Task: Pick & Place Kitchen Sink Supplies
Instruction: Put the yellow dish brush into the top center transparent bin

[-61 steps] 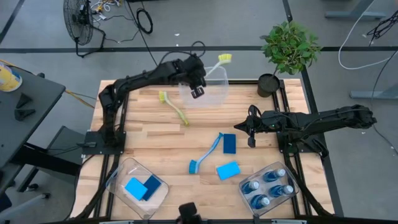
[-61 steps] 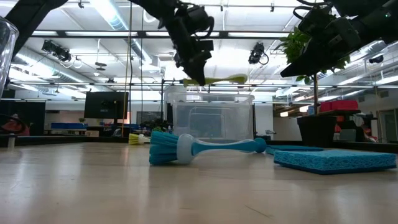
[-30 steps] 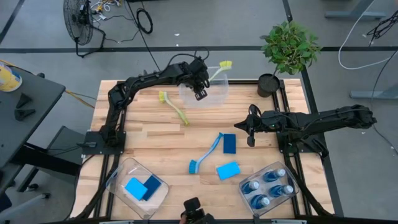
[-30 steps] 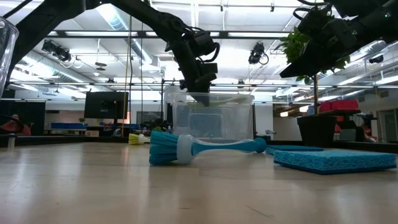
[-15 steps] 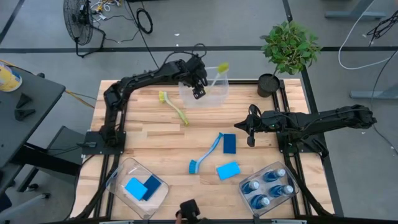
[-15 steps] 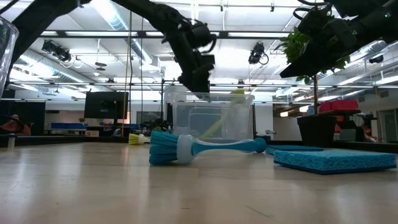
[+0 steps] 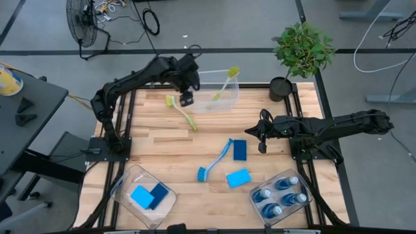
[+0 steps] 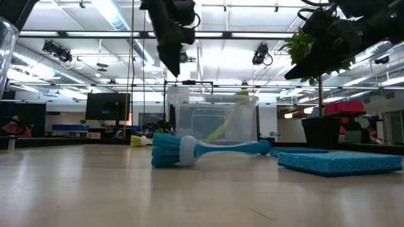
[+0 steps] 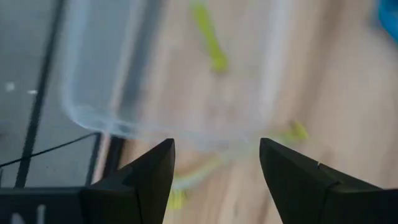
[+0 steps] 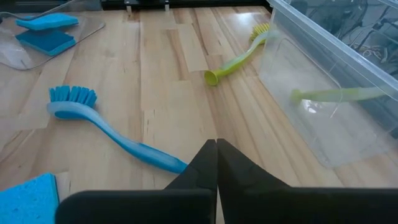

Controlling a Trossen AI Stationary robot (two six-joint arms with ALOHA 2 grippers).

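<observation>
You see the blue dish brush point(image 8: 202, 150) lying nearest on the table point(image 7: 162, 140). Your right hand point(image 7: 261, 134) hangs clenched and empty above mid-table. Farther back, your left hand point(image 7: 186, 99) hovers released beside the clear bin point(image 7: 227, 103), where 1 yellow-green dish brush point(image 7: 223, 83) leans. No readable writing.

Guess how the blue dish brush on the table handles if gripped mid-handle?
The blue long-handled plastic dish brush probably stays stiff: its thin handle holds a steady curve. Likely head-heavy, so it may tilt toward the bristles. The smooth handle could slip or twist between narrow jaws.
</observation>
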